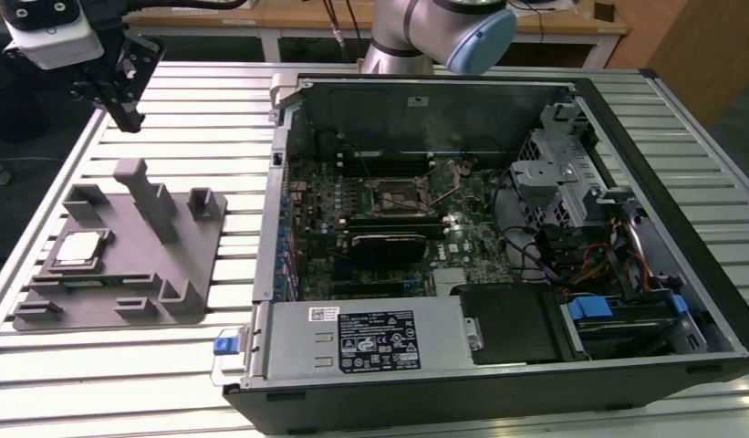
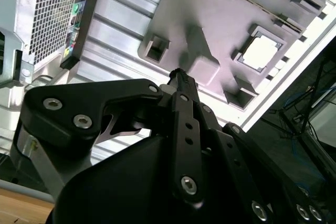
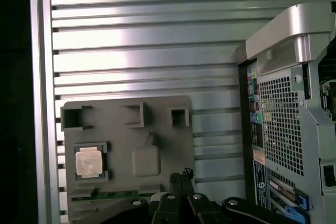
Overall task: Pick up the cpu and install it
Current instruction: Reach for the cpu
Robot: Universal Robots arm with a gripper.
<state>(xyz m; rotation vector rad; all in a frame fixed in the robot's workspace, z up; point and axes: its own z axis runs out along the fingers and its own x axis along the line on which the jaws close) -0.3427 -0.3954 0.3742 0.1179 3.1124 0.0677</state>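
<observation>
At the exterior view's left, one cpu [image 1: 79, 248] lies flat in a recess of the single grey holder [image 1: 180, 274], its rim partly hidden. Farther back the one gripper [image 1: 129, 121] hangs well apart from it, its fingers pressed together on nothing. To the right stands one open computer case [image 1: 472, 401], where the socket [image 1: 405, 194] is hard to make out. The arm [image 1: 423, 27] is cut off at the far edge.

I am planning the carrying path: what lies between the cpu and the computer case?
In the first wrist view, the upright post of the grey holder stands between the cpu and the case, then bare table slats. The exterior view agrees.
</observation>
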